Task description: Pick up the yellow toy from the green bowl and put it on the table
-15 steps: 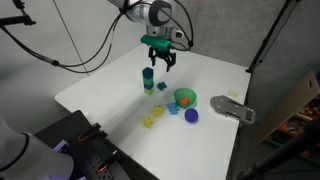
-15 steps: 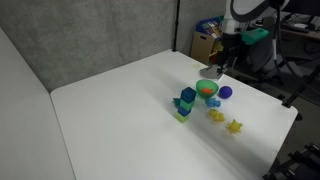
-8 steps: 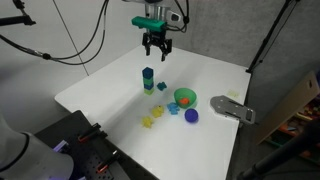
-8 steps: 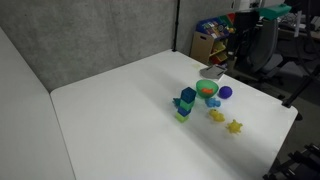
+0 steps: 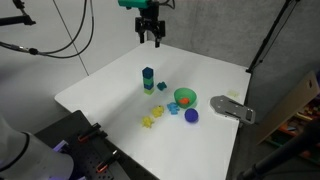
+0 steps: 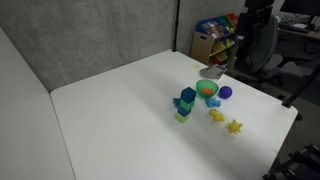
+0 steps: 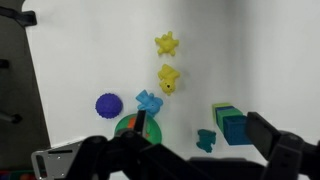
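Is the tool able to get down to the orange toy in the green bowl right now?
Probably yes. The tool hangs open, high above the table, off to one side of the green bowl. Nothing covers the bowl, and the orange toy lies exposed inside.

Room above the green bowl [image 5: 185, 97] is lying open; a blue ball [image 5: 191, 116] is sitting just beside it, a block tower [image 5: 148, 80] standing near.
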Available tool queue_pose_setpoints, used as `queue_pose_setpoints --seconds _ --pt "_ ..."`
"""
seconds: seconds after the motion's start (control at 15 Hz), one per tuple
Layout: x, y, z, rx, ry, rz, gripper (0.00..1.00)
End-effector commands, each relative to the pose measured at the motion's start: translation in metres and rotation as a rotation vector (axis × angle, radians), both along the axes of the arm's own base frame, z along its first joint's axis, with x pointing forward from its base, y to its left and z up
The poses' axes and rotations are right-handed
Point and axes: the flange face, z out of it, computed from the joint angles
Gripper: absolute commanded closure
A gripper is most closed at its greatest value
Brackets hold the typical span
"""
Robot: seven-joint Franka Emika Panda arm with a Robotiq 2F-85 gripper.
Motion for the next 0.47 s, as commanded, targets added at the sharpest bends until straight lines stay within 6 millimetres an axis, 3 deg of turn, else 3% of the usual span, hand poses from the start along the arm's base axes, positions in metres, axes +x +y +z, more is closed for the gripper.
queue_pose_setpoints --seconds 0.0,0.4 --pt "-0.0158 0.0030 0.0175 0.031 -0.042 -0.042 0.00" --pt "-0.0136 0.0029 0.0196 0.026 -0.034 -0.024 0.00"
